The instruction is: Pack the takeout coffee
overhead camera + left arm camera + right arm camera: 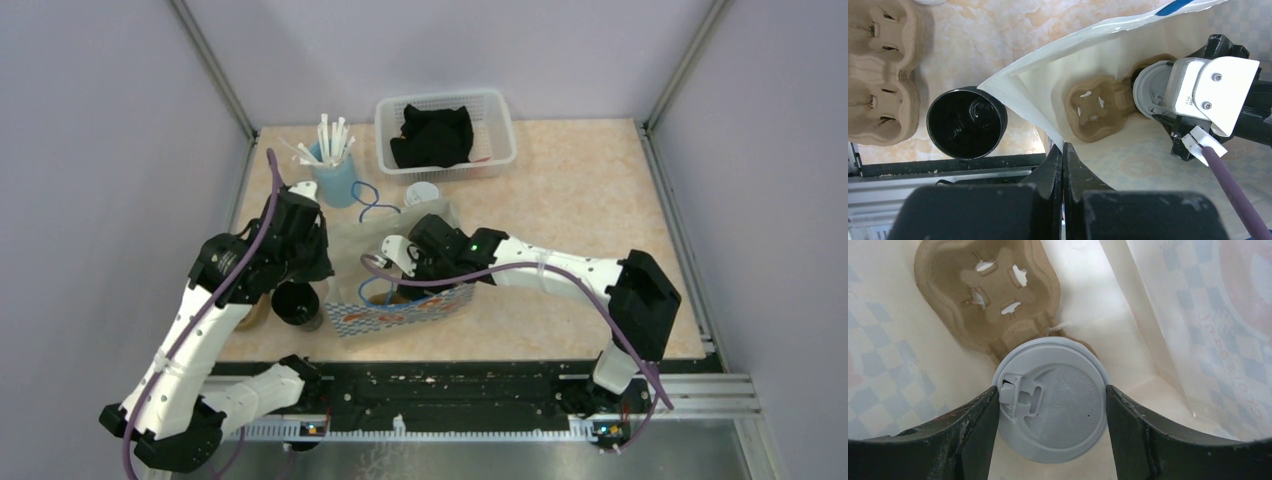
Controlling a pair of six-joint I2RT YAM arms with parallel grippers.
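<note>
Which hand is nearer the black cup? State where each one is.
Left. The left hand pinches the bag rim right beside the black cup; the right hand is inside the bag, gripping a lidded cup.

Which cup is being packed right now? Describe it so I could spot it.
Find the printed paper bag at mid-table. Inside lies a brown pulp carrier; the lidded cup sits at its end, clasped by the right gripper. That grey lid sets it apart from the open black cup outside.

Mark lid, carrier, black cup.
lid [1053, 400]: right wrist view, top centre.
carrier [995, 287]: right wrist view, empty socket's middle.
black cup [967, 122]: left wrist view, inside bottom.
</note>
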